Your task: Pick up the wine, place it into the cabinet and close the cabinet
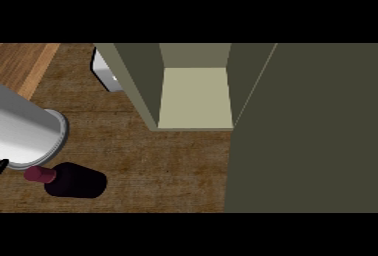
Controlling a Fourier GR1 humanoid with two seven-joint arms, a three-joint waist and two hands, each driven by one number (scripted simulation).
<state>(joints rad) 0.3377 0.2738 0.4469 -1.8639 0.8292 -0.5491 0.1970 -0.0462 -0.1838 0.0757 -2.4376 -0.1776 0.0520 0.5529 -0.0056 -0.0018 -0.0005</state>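
The wine bottle [76, 181] is dark with a maroon cap [40, 174] and stands on the wooden counter [162, 160] at the lower left. Its cap sits just under the end of a grey-white cylinder [26, 132] that stands at the left edge. Only a black sliver of the left hand [2, 164] shows at that edge, beside the cap. The olive cabinet [136, 80] stands open at the top centre, with a pale shelf floor [196, 97] bare inside. Its door [310, 130] is swung wide and fills the right side. The right hand is out of view.
A white object [103, 70] sits behind the cabinet's left wall. A lighter wood strip [37, 65] runs along the counter's upper left. Bare counter lies between the bottle and the cabinet's front.
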